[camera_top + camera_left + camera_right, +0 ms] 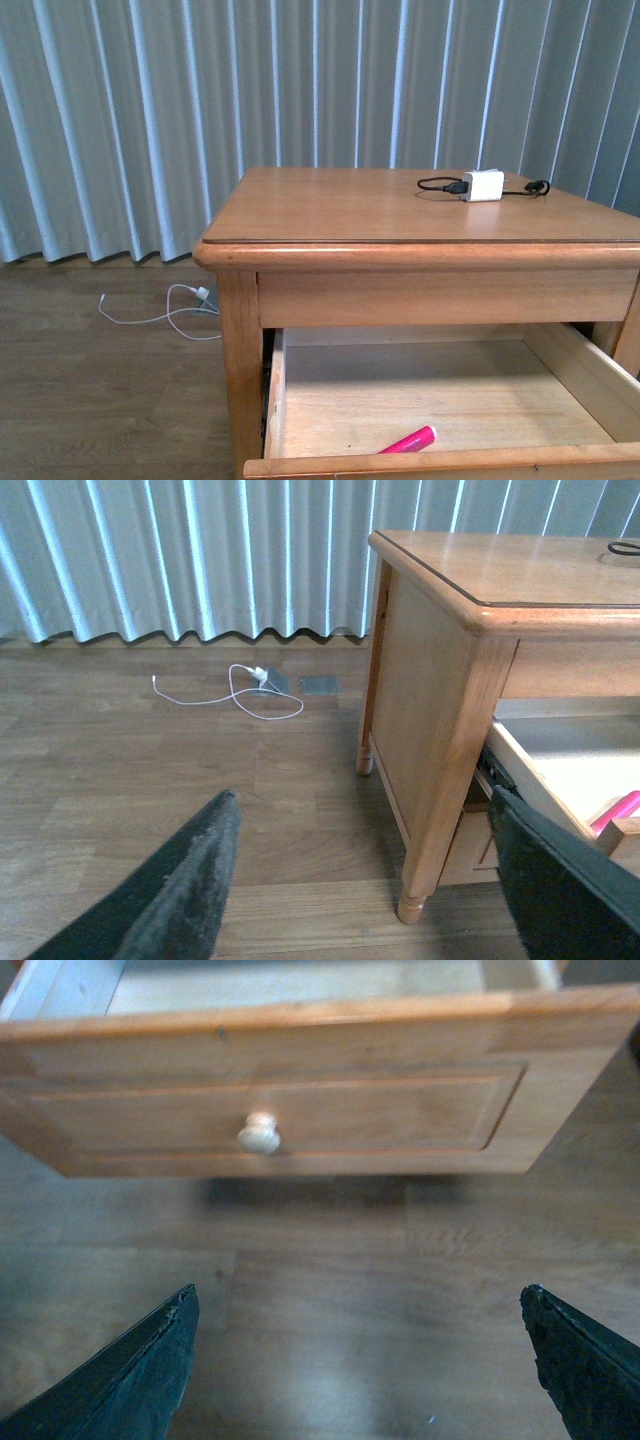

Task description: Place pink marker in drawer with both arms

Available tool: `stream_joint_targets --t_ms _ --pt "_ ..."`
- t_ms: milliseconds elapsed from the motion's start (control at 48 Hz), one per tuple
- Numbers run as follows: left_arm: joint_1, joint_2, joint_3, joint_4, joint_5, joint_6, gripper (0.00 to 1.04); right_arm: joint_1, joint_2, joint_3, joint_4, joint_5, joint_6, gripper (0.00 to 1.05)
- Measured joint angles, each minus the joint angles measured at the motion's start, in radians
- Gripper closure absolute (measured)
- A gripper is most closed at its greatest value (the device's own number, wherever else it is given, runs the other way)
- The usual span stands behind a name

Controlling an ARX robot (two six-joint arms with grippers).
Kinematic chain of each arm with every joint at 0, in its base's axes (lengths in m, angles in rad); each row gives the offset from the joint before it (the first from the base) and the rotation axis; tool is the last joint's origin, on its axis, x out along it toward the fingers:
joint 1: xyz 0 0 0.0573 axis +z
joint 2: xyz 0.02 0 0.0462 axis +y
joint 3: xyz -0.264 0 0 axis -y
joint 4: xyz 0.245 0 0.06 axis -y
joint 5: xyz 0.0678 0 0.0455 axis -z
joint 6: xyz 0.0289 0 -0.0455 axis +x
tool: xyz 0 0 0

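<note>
The black, wedge-shaped right fingers (150, 1370) stand spread wide with nothing between them. They hang over the brown plank floor (330, 1340), just in front of the wide light-brown wooden drawer (380, 1110) and its small round pale knob (259, 1133). The black, rough-faced left fingers (190, 890) are likewise apart and empty, out over the floor off the nightstand's left side.

The short, thick, bright pink marker (408, 440) lies inside the open drawer on the pale wood bottom. It lies slanted, close behind the front panel and toward the left half, and the panel's rim hides its lower end. It looks light, stiff and smooth-sided, so it would likely roll or slip. A hold across the middle of the barrel seems safer than one at either end.

The edges to mind are the drawer's front rim and side walls. The nightstand's overhanging top surface (350, 205) leaves only a low gap above the drawer's back part. On that surface a small white charger block (483, 185) and a black cable (437, 184) sit well away. The placing looks done, and pushing the front panel shut seems to be what remains.
</note>
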Motion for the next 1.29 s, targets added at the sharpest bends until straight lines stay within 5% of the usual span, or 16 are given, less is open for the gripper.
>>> stream_joint_targets --t_ms 167,458,1292 --pt "0.0 0.0 0.0 0.0 0.0 0.001 0.04 0.052 0.257 0.067 0.102 -0.019 0.061 0.09" --pt "0.0 0.0 0.0 0.0 0.0 0.0 0.06 0.077 0.726 0.276 0.217 -0.001 0.13 0.09" --pt "0.0 0.0 0.0 0.0 0.0 0.0 0.06 0.089 1.291 0.65 0.416 0.091 0.193 0.09"
